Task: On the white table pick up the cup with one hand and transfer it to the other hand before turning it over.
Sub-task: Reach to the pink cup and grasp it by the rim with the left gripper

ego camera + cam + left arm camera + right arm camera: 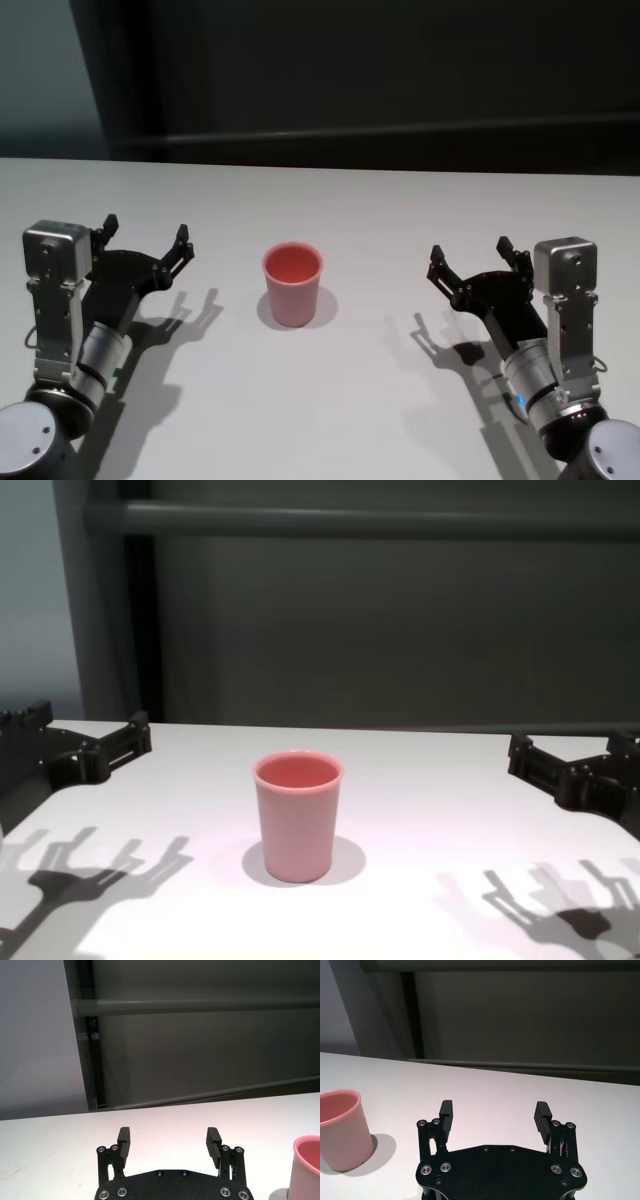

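Cup: small smooth pink plastic tumbler, upright, rim up, so either side can reach it.
Left claw: fingers spread wide, empty, hovering left of the cup, well apart.
Right claw: equally wide open, empty, mirrored on the right.
Placement: cup midway between both, ready for pickup then handover.
Worktop: plain matte white surface under the cup.

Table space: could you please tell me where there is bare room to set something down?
The table is bare in front of the cup, behind it to the far edge, and in the gaps between it and each gripper. Only the side edges are occupied, by the open left gripper and right gripper.
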Robot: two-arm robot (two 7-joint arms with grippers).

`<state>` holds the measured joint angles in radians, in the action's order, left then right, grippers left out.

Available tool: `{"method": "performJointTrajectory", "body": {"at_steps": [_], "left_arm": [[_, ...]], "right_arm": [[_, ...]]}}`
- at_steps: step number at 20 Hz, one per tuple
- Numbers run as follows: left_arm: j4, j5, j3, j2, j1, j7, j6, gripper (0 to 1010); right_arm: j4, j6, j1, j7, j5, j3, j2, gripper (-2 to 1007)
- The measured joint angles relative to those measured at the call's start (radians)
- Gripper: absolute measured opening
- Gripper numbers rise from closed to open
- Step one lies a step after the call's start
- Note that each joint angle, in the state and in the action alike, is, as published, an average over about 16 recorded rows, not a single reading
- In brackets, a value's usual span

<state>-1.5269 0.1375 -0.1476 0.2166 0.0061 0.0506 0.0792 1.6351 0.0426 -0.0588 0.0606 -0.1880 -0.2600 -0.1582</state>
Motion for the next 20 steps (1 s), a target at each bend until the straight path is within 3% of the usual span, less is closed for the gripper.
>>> {"method": "performJointTrajectory", "body": {"at_steps": [12, 20], "left_arm": [[-0.024, -0.018, 0.005, 0.014, 0.0, 0.021, -0.022, 1001], [-0.085, -0.075, 0.01, 0.048, -0.002, 0.053, -0.058, 1001]], "right_arm": [[0.0, 0.0, 0.0, 0.0, 0.0, 0.0, 0.0, 1000], [0.0, 0.0, 0.0, 0.0, 0.0, 0.0, 0.0, 1000]]}}
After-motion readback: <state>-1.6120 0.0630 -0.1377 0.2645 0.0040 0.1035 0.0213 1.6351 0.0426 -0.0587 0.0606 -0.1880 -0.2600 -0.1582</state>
